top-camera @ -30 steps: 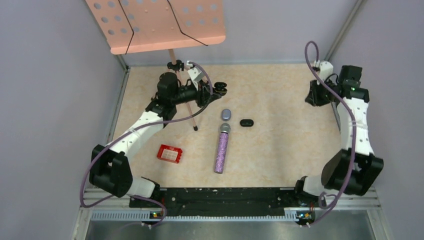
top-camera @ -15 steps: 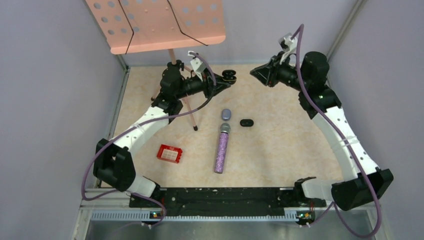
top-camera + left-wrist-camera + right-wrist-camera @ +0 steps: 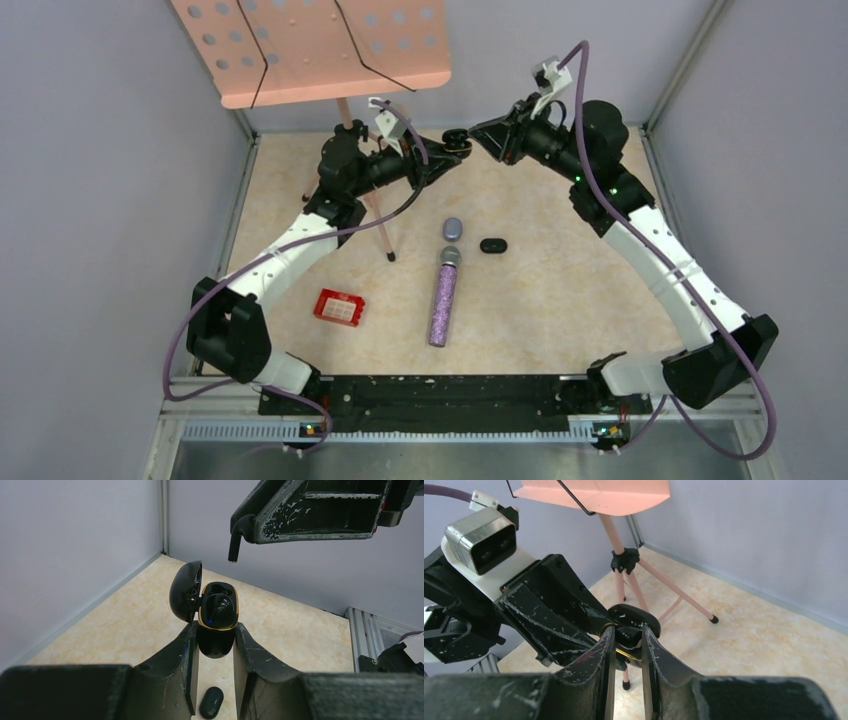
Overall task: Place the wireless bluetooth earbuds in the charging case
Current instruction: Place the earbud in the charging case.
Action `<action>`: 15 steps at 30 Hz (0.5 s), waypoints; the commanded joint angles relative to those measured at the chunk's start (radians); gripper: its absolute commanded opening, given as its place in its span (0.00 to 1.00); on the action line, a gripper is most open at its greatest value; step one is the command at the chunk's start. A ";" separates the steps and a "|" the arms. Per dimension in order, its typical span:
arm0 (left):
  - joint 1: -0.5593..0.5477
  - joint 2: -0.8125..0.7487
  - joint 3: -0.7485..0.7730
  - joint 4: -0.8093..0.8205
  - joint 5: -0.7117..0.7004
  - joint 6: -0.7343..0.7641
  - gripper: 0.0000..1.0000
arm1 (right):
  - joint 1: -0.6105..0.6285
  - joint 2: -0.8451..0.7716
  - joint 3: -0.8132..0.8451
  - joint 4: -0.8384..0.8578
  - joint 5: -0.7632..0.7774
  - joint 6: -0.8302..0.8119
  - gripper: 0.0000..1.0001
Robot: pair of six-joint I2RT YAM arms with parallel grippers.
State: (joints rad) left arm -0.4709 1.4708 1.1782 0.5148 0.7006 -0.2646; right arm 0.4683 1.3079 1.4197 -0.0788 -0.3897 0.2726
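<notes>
Your right arm has swung over from the far side, and now your right gripper (image 3: 628, 630) hangs close above the open charging case (image 3: 218, 611). It is pinching what looks like a black earbud (image 3: 233, 542), stem pointing down. Your left gripper (image 3: 215, 632) is squeezed tight on the bottom of that case, holding it up in the air, so the earbud looks nearly ready to go into its hole.
</notes>
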 commanded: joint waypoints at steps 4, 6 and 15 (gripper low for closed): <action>-0.007 -0.029 0.016 0.079 -0.015 -0.041 0.00 | 0.048 0.025 0.055 0.071 0.065 0.006 0.00; -0.006 -0.036 0.015 0.078 -0.019 -0.046 0.00 | 0.051 0.028 0.055 0.072 0.072 -0.006 0.00; -0.005 -0.047 0.011 0.082 -0.031 -0.064 0.00 | 0.062 0.049 0.068 0.012 0.081 -0.044 0.00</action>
State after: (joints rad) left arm -0.4732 1.4700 1.1782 0.5247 0.6827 -0.3107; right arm 0.5133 1.3510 1.4368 -0.0605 -0.3214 0.2531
